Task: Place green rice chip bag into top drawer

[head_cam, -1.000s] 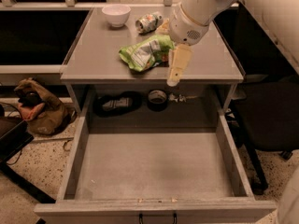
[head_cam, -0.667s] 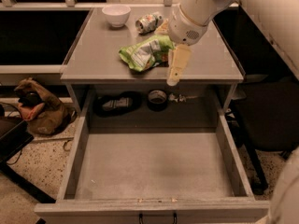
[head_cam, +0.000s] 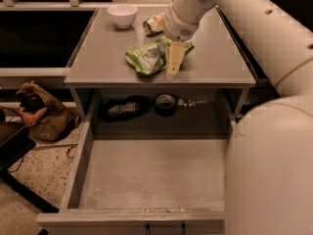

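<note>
The green rice chip bag (head_cam: 145, 58) lies crumpled on the grey table top, near its front edge. My gripper (head_cam: 172, 66) hangs point-down from the pale arm at the bag's right end, overlapping it in this view. I cannot tell whether it touches the bag. The top drawer (head_cam: 98, 180) is pulled wide open below the table. Its grey bottom is bare in front, with items at the back, and a small dark handle (head_cam: 164, 227) shows on its front.
A white bowl (head_cam: 122, 14) and a crushed printed can (head_cam: 153, 23) stand at the back of the table. The drawer's shaded back part holds a tape roll (head_cam: 165, 104) and a dark object (head_cam: 120, 108). A brown bag (head_cam: 41, 112) lies on the floor at left. My arm's bulk fills the right side.
The gripper has moved a little left, from beside the bag's right end to over it. The arm's lower part now covers more of the right side. The bag has not moved.
</note>
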